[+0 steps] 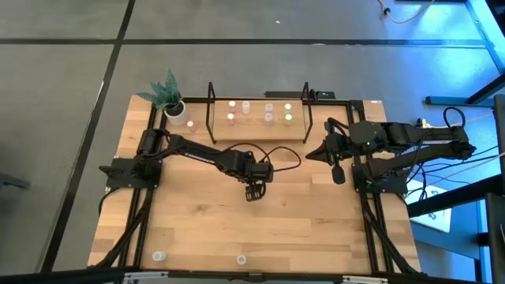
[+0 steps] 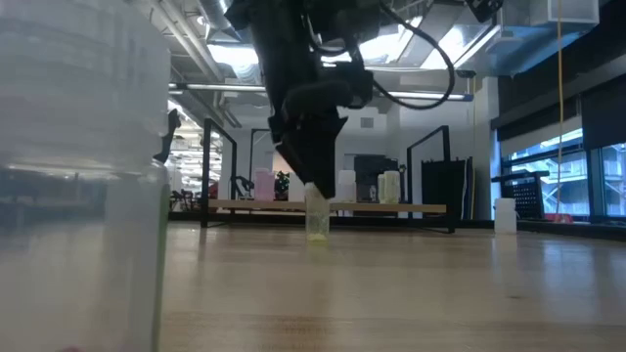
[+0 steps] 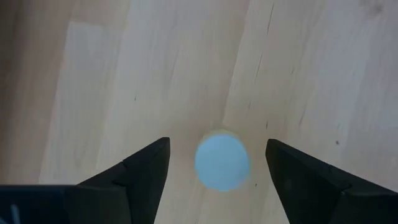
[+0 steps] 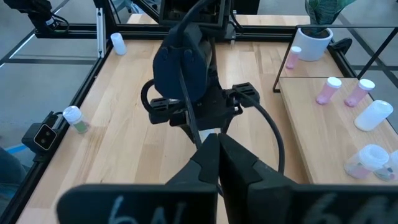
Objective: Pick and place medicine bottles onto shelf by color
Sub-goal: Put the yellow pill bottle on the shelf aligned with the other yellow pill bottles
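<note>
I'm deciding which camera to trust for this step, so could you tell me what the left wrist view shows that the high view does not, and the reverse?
Only the left wrist view shows the gap: the bottle's round pale cap sits between the left gripper's spread fingers, neither touching it.

Only the high view shows the layout: the shelf with bottles already on it, the plant pot, two stray bottles near the table's front edge, and the right gripper waiting beside the shelf.

Both show the left gripper over the wooden table.
</note>
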Robot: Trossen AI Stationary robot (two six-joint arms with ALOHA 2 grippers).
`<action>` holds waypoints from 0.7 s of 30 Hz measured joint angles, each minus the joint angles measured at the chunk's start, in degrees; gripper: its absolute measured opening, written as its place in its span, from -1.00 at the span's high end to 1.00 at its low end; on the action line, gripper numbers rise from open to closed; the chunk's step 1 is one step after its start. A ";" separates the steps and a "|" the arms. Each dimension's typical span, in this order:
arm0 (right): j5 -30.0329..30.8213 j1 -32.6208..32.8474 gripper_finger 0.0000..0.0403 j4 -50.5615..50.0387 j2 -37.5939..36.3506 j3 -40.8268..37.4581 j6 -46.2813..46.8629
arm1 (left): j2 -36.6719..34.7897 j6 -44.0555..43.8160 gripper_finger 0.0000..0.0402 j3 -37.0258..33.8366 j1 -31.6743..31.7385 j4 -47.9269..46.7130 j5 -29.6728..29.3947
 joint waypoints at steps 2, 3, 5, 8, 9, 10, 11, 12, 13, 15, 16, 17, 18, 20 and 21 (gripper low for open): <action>-0.01 0.00 0.97 -0.01 0.00 0.00 0.00 | -0.14 0.04 -0.29 1.82 0.08 -3.19 -0.02; 0.00 0.00 0.97 -0.01 0.00 0.00 0.00 | -0.20 0.08 -0.29 2.96 0.09 -4.40 -0.02; -0.02 0.00 0.97 0.05 0.00 0.00 0.00 | -0.22 0.13 -0.29 5.40 0.09 -6.84 -0.04; 0.00 0.02 0.97 0.11 0.00 0.00 0.00 | -0.22 0.13 -0.28 9.12 0.09 -10.19 -0.02; 0.00 0.00 0.97 0.11 0.00 0.00 0.00 | -0.22 0.11 -0.29 10.43 0.09 -11.00 -0.02; -0.02 0.00 0.97 0.12 0.00 0.00 0.00 | -0.24 0.11 -0.29 11.57 0.09 -11.94 -0.02; -0.01 0.00 0.97 0.13 0.00 0.00 0.00 | -0.24 0.11 -0.29 12.79 0.07 -12.98 -0.02; 0.00 0.00 0.97 0.12 0.00 0.00 0.00 | -0.24 0.11 -0.29 14.07 0.08 -14.17 -0.02; 0.00 0.00 0.97 0.12 0.00 0.00 0.00 | -0.24 0.09 -0.29 15.29 0.08 -15.30 -0.04; 0.00 0.00 0.97 0.13 0.00 0.00 0.00 | -0.28 0.07 -0.28 17.50 -0.03 -18.05 -0.27; 0.00 0.00 0.97 0.13 0.00 0.00 0.00 | -0.29 0.03 -0.28 18.49 -0.14 -20.02 -0.74; -0.01 0.00 0.97 0.13 0.00 0.00 0.00 | -0.49 -0.09 -0.28 19.18 -0.33 -21.80 -1.35; 0.00 0.00 0.97 0.13 0.00 0.00 0.00 | -0.78 -0.30 -0.28 19.61 -0.50 -23.14 -2.19; 0.00 0.00 0.97 0.13 0.00 0.00 0.00 | -2.00 -1.10 -0.28 19.72 -0.91 -24.83 -3.96; 0.00 0.00 0.97 0.11 0.00 0.00 0.00 | -2.55 -1.88 -0.28 19.73 -1.11 -26.10 -4.75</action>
